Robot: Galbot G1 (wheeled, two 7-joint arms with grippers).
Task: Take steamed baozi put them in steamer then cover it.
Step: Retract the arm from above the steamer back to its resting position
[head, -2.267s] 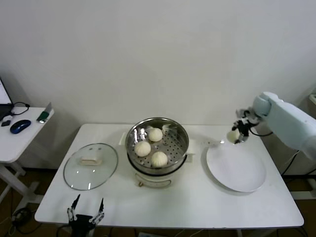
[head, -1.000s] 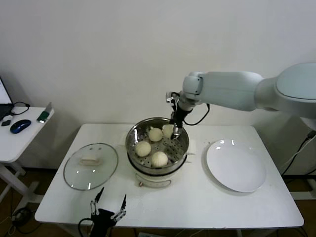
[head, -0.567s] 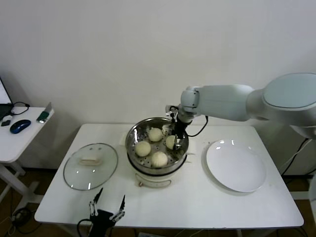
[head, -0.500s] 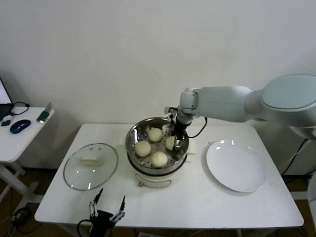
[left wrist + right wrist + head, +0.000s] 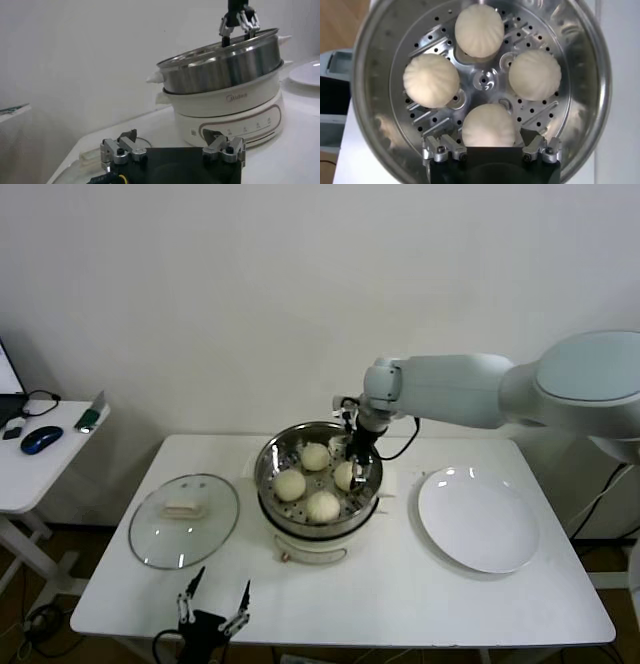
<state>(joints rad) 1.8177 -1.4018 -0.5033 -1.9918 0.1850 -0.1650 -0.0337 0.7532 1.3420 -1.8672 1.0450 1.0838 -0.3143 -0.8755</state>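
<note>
The steamer stands mid-table and holds four baozi on its perforated tray: a far one, a left one, a near one and a right one. My right gripper hangs just above the right baozi, open, with its fingers either side of it and not squeezing it. The glass cover lies flat on the table left of the steamer. My left gripper is open and empty near the table's front edge, facing the steamer.
A flat white plate lies right of the steamer with nothing on it. A small side table with a mouse stands at the far left. The wall is close behind the table.
My right gripper carried the last baozi from the plate side, lowered it into the steamer, and has now risen slightly while the baozi stays on the tray. The left gripper shifted slightly.
</note>
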